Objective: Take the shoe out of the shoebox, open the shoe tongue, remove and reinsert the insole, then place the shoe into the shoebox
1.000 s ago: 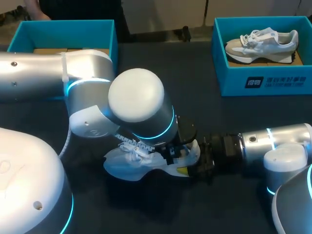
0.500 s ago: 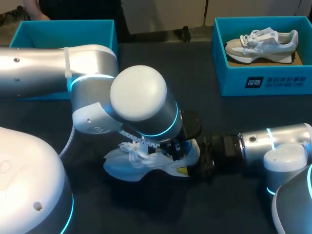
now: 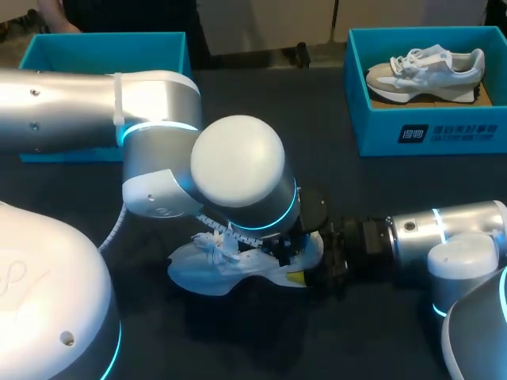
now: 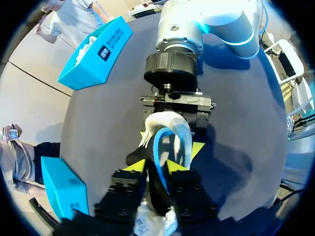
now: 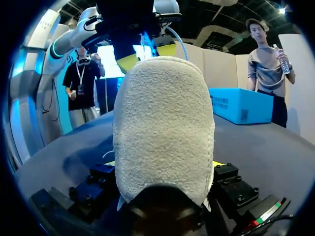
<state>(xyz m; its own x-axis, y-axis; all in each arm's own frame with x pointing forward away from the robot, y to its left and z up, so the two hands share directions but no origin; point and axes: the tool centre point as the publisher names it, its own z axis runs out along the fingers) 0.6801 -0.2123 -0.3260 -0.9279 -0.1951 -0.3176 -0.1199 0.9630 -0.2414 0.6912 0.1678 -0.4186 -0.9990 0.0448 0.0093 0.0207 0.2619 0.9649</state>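
Shoe point(image 3: 206, 265) heel sits in right gripper point(image 3: 313, 275); left gripper point(image 4: 156, 165) pinches insole point(image 4: 158, 194).

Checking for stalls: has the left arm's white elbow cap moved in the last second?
Yes. The white elbow cap has shifted toward the right shoebox, while the shoe on the table beneath it stayed put.

Robotics lab: L arm point(image 3: 79, 111), R arm point(image 3: 451, 229), dark table point(image 3: 261, 111).
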